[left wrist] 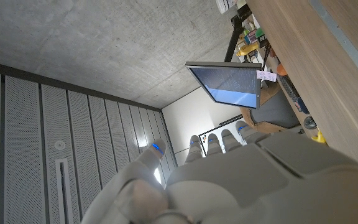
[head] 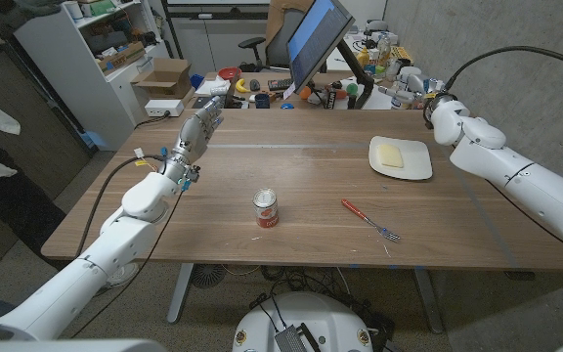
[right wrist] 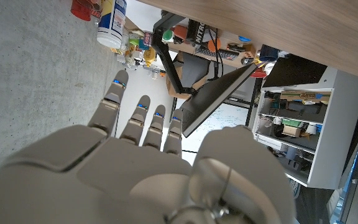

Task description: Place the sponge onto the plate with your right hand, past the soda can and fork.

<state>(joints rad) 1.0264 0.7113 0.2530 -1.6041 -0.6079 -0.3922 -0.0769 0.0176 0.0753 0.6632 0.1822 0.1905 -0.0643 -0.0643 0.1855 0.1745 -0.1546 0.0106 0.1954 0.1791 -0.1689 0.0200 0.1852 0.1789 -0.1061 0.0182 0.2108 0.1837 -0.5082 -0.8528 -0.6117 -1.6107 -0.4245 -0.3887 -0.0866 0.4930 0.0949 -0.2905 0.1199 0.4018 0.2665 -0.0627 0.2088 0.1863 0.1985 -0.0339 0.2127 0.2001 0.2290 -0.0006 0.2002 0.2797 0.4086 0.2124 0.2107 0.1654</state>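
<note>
Nearest, the red-and-white soda can (head: pixel 266 208) stands at the table's six o'clock, with the red-handled metal fork (head: pixel 369 220) lying near it at three o'clock. Farther back, at one o'clock, the pale yellow rectangular sponge (head: pixel 390 154) lies on the white square plate (head: pixel 416 167). The right hand (head: pixel 416 86) hovers beyond the plate, fingers spread and empty; the left hand (head: pixel 200 124), at eleven o'clock, holds nothing, fingers straight and close together.

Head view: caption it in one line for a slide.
Sponge lies on the white plate; soda can and fork sit nearer; both robot hands open, away.
</note>
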